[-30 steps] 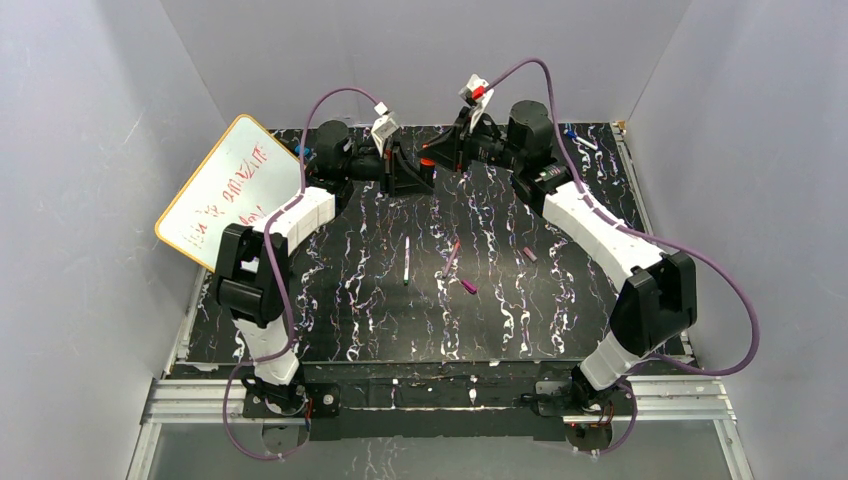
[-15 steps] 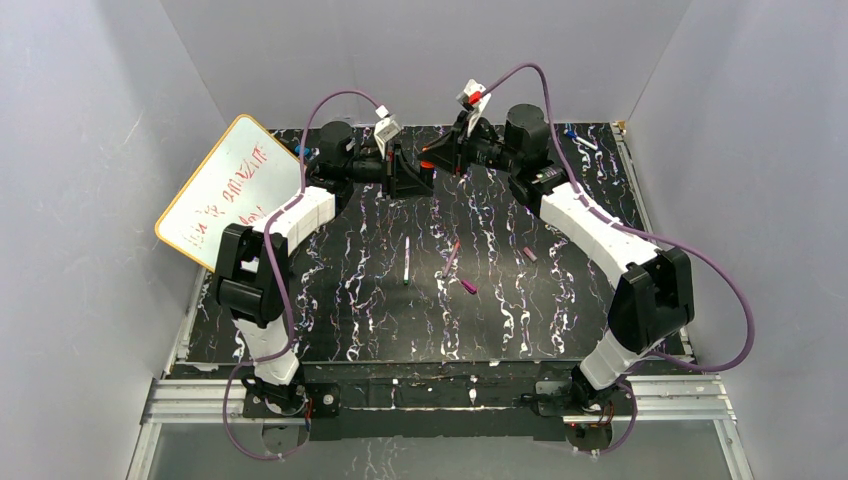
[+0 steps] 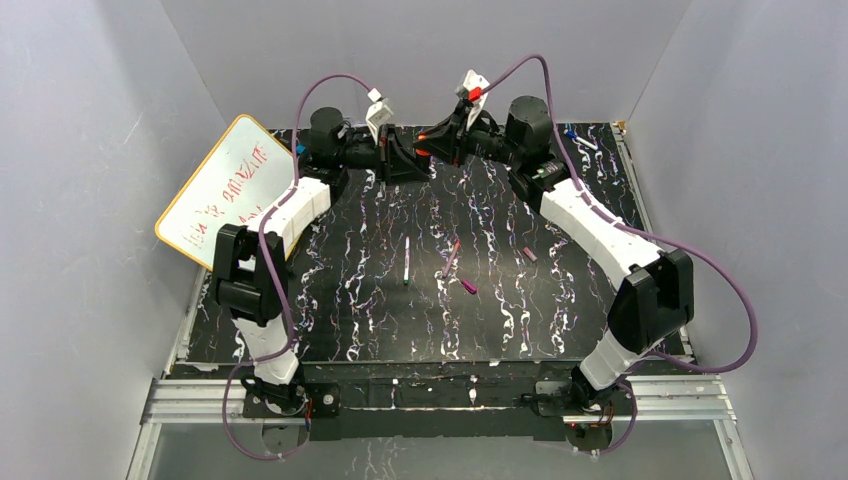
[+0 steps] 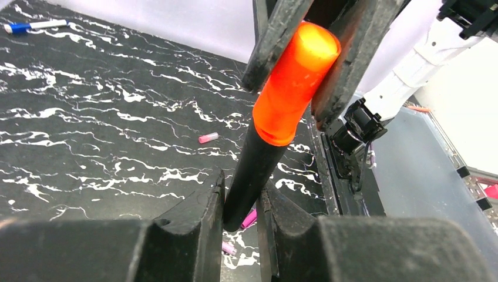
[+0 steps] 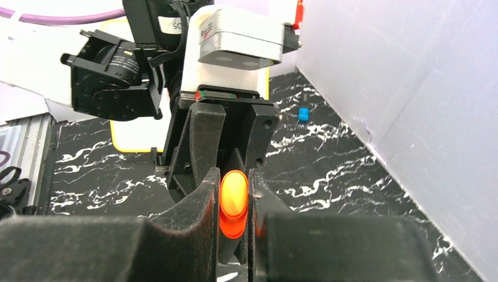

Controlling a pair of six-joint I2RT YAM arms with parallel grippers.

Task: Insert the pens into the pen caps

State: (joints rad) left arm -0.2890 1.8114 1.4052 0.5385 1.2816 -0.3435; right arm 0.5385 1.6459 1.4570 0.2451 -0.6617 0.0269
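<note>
Pinching pen (image 4: 253, 167), left gripper (image 4: 239, 198) meets right gripper's (image 5: 233, 183) cap (image 4: 293, 82).

The black pen (image 4: 251, 176) vanishes tail-first into the left end effector (image 4: 239, 202) at 6 o'clock; orange cap (image 5: 234, 207) half-buried in the right end effector (image 5: 232, 176).

You've got two arms in white segmented shells (image 3: 298, 207) with boxy black joint housings (image 3: 655, 290), chunky matt black gripper fingers (image 4: 179, 235), and thin looping purple cables (image 3: 345, 77) (one per arm).
</note>
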